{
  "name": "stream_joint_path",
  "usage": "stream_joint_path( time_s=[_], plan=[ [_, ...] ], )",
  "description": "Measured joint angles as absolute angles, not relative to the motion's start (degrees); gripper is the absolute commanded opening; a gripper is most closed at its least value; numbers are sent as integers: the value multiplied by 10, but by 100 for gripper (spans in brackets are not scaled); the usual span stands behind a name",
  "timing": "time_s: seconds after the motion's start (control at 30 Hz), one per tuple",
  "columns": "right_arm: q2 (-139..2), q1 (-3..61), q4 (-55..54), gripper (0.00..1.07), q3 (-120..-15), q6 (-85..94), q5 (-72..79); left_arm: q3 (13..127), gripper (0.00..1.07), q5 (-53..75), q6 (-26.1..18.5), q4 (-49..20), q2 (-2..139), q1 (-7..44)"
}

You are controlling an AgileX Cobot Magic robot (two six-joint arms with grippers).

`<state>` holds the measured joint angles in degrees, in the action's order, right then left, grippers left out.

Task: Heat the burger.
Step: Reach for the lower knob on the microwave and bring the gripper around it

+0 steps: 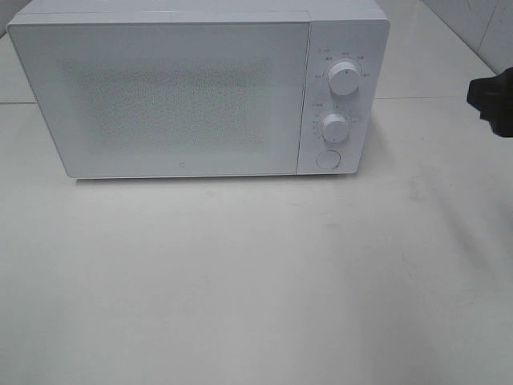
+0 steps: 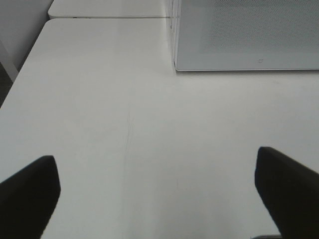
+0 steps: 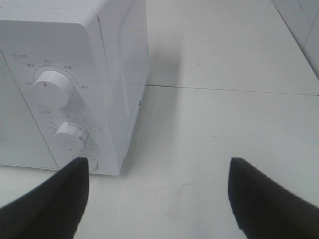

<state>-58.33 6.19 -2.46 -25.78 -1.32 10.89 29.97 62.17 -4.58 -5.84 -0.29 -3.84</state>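
The burger is out of view in all three frames. A white microwave (image 1: 176,96) stands at the back of the table with its door shut, so its inside is hidden. My right gripper (image 3: 158,167) is open and empty, hovering to the right of the microwave's control panel; only a dark part of it (image 1: 493,100) shows at the right edge of the high view. My left gripper (image 2: 155,162) is open and empty over bare table, in front of the microwave's left corner (image 2: 175,67). It does not show in the high view.
The control panel carries an upper knob (image 3: 50,88), a lower knob (image 3: 71,135) and a round button (image 3: 85,162). The white table (image 1: 256,281) stretches wide in front of the microwave. A seam between table slabs (image 3: 234,89) runs behind on the right.
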Motion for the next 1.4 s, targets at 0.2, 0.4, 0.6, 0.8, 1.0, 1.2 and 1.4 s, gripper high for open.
stream_joint_path(
  time_s=[0.2,0.4,0.6,0.8,1.0,1.2,1.4],
  plan=[
    [-643,104,-29,75,-219,-6,208,300,100,622,-46,-58,-3,-38],
    [-700,151,-88,75,-197,19,295,300,100,622,-46,-58,-3,-38],
    [-768,224,-216,75,-171,105,407,300,100,622,-46,-58,-3,-38],
    [-838,320,-315,75,-170,179,522,300,100,622,-46,-58,-3,-38],
    [-887,398,-402,75,-170,186,611,300,100,622,-46,-58,-3,-38],
    [-917,449,-488,75,-178,187,662,300,100,622,-46,-58,-3,-38],
    [-955,472,-520,75,-218,187,672,300,100,622,-46,-58,-3,-38]
  ],
)
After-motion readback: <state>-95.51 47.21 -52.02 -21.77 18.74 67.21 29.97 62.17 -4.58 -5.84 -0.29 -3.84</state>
